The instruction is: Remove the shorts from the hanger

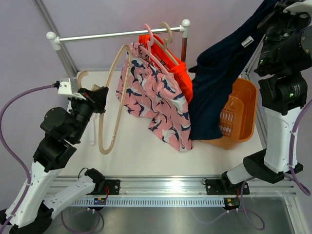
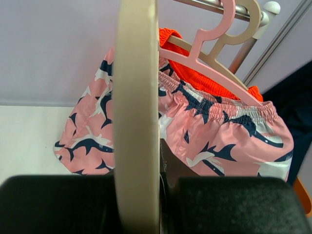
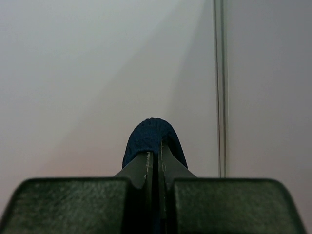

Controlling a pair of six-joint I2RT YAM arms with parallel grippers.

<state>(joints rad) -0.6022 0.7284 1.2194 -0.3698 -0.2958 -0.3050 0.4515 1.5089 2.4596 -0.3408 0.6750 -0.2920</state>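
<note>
Left fingers (image 2: 229, 204) clamped on bare hanger (image 2: 136, 122), right fingers (image 3: 234, 204) pinching navy shorts (image 1: 214, 87) over basket (image 1: 246, 117). Risk: off-centre drop lands outside; hanger tip snags pink shorts (image 1: 156, 97).

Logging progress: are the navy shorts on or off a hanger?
Off. The navy shorts dangle from the shut right tool by the orange basket; the beige hanger in the left tool is bare.
</note>
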